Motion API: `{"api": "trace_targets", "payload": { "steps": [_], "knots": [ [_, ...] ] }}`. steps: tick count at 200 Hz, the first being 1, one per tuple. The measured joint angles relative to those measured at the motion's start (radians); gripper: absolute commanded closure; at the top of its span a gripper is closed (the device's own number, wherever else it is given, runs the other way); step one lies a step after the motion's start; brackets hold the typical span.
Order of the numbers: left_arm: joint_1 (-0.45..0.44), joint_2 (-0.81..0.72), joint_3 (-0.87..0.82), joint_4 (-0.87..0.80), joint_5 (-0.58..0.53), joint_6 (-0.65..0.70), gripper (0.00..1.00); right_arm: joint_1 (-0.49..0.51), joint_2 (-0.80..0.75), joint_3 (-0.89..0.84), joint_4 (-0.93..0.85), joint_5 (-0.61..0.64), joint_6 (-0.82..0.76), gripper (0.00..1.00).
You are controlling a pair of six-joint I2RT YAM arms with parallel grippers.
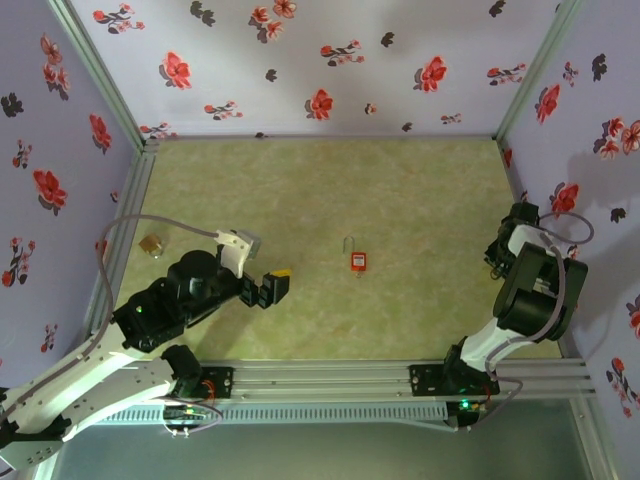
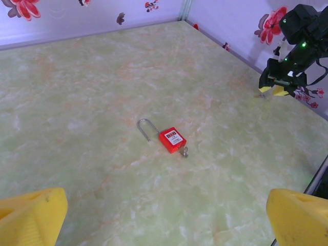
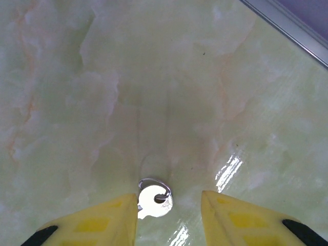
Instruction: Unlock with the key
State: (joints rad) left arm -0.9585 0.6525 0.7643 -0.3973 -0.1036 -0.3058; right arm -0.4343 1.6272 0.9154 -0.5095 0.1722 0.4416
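A small silver key with a round head and a wire ring lies flat on the table. It sits between the yellow fingers of my right gripper, touching the left finger, while the right finger stands well clear of it. The jaws are apart and do not clamp the key. This gripper points down near the right wall. A red padlock with a silver U shackle lies mid-table, a small silver piece at its bottom end. My left gripper hovers wide open to the padlock's left, holding nothing.
A small brass-coloured object lies near the left wall. Flowered walls close the table on three sides, with metal posts in the corners. The right arm stands against the right wall. An aluminium rail runs along the near edge.
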Motion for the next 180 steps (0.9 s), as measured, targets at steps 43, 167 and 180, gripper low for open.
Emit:
{"api": "trace_targets", "payload": {
  "steps": [43,167,180],
  "knots": [
    [0.0,0.001,0.0,0.0,0.0,0.0,0.0,0.0,0.035,0.0,0.02,-0.004,0.004,0.66],
    [0.0,0.027,0.0,0.002,0.0,-0.003,0.0,0.007,0.039,-0.02,0.072,-0.034,0.032,0.95],
    [0.0,0.034,0.0,0.006,0.002,-0.003,0.0,0.008,0.028,-0.035,0.09,-0.034,0.035,0.98]
  ]
}}
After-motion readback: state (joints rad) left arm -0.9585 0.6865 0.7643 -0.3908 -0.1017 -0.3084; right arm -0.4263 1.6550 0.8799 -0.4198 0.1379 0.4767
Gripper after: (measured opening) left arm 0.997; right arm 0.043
